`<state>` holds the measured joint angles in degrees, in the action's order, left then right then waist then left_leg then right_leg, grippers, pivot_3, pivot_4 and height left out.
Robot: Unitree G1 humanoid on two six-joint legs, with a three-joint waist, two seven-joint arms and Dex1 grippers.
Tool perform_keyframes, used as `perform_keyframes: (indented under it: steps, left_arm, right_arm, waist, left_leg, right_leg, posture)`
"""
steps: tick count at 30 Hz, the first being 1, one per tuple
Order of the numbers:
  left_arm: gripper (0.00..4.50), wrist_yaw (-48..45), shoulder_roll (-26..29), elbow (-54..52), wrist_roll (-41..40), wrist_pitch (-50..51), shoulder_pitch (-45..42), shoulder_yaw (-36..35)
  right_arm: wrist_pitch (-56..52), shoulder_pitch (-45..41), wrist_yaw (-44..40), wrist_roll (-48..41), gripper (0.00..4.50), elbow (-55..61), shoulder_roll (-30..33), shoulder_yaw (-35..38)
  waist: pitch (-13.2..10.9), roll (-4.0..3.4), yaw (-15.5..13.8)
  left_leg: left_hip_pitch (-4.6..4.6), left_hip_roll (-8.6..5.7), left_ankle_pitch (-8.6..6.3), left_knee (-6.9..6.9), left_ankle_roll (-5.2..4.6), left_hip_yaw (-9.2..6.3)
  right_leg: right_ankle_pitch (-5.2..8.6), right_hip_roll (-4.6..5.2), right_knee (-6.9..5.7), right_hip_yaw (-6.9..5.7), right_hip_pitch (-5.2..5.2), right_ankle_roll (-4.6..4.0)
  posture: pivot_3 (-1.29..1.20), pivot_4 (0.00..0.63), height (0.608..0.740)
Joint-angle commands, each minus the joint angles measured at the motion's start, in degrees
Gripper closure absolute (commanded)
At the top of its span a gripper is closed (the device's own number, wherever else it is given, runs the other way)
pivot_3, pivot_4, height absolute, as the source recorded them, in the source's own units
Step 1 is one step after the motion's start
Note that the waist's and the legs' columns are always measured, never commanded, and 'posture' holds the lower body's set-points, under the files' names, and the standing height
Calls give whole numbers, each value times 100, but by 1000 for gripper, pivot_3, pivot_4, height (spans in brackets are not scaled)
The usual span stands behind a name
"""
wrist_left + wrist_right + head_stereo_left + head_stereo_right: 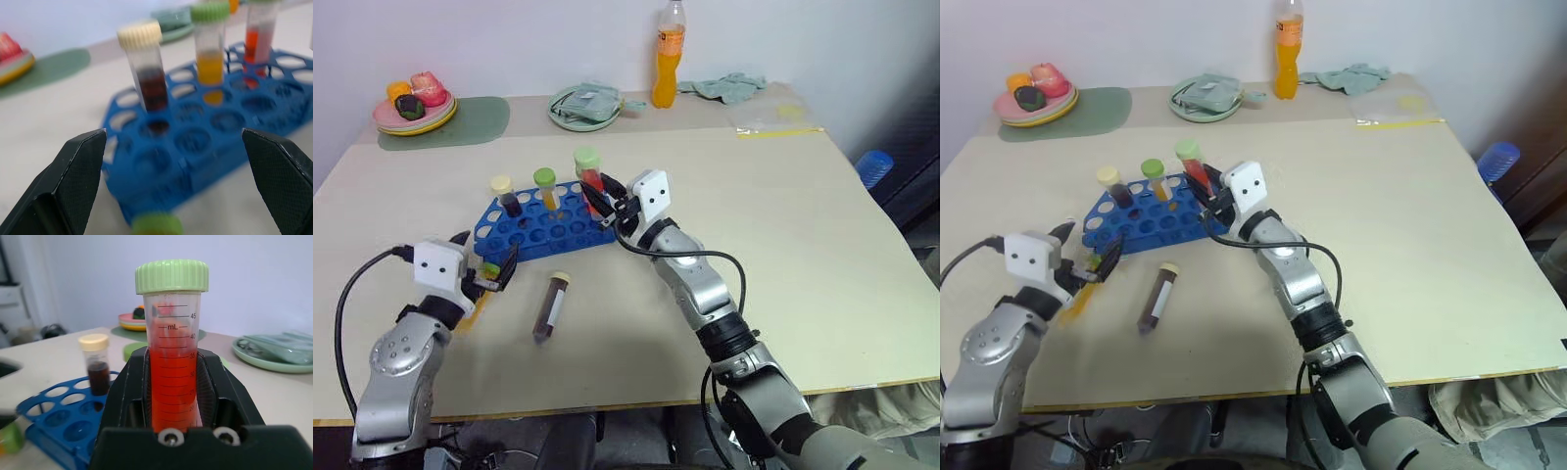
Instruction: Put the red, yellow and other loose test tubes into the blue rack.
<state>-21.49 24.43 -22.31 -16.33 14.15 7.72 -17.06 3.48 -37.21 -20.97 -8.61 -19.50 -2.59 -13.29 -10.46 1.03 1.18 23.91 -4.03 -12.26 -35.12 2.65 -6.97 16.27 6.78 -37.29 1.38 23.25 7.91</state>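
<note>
red tube (pixel 172 372) over blue rack (pixel 543 227)
right gripper (pixel 599 199) pinched the tube upright above the rack; left gripper (pixel 487 264) stood spread wide just beside the rack.

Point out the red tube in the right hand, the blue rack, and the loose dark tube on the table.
red tube (pixel 172 377), right wrist view, liquid-filled body.
blue rack (pixel 540 233), left eye view, top plate.
dark tube (pixel 550 309), left eye view, mid-body.

Red tube (pixel 172 377) with pale green cap (pixel 172 276), blue rack (pixel 543 227), black gripper (pixel 599 199).
</note>
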Motion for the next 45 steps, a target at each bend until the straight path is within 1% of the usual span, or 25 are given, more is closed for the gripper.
perform_keyframes:
  steps: [1, 9, 20, 26, 31, 40, 45]
  left_arm:
    - [0, -87, 4, -179, -34, -197, 41, -35]
    - [0, -183, -24, -49, -69, -177, 71, -1]
    - [0, -220, -52, -96, -63, -134, 34, 115]
    - [0, -220, -63, -146, -63, -133, 63, 157]
    - [0, -224, -51, -154, -67, -133, 70, 159]
    - [0, -218, -78, -139, -51, -148, 56, 211]
    - [0, -201, -101, -131, -51, -163, 41, 237]
  right_arm:
    - [413, -107, 5, 151, 3730, -210, -175, 46]
    - [657, -113, 10, 325, 3730, -643, -370, 40]
    - [1005, -440, 249, 544, 3730, -1474, -490, 249]
    - [913, -322, -83, 391, 3730, -1324, -520, 269]
    - [805, -173, -184, 404, 3730, -1153, -500, 255]
    - [801, -284, -128, 508, 3730, -1307, -528, 239]
    - [964, -455, 163, 639, 3730, -1601, -568, 329]
  waist:
    - [0, -1, 1]
    - [0, -1, 11]
    - [1, -2, 50]
    - [1, -2, 118]
    - [1, -3, 133]
    - [1, -3, 131]
    - [1, -4, 122]
  left_leg:
    - [-2, 0, 0, 1, 0, 0]
    - [-4, 0, 0, 1, 0, 0]
    - [-12, 0, 0, 4, 1, -1]
    - [-13, 0, 0, 6, 1, -7]
    - [-15, 0, 0, 9, 1, -26]
    - [-17, 0, 1, 8, 3, -29]
    - [-18, -1, 2, 8, 4, -29]
  right_leg:
    - [0, 0, -1, 0, 0, -1]
    - [-1, 0, -2, 0, 0, -1]
    - [0, -1, -4, 1, -5, -2]
    - [0, -1, -6, 1, -5, -2]
    - [1, -2, -11, 0, -4, -3]
    - [1, -2, -13, 0, -5, -3]
    - [1, -2, -14, 0, -5, -3]
  posture:
    - [0, 150, 740]
    - [0, 150, 740]
    - [0, 150, 740]
    - [0, 150, 740]
    - [0, 150, 740]
    - [0, 150, 740]
    - [0, 150, 740]
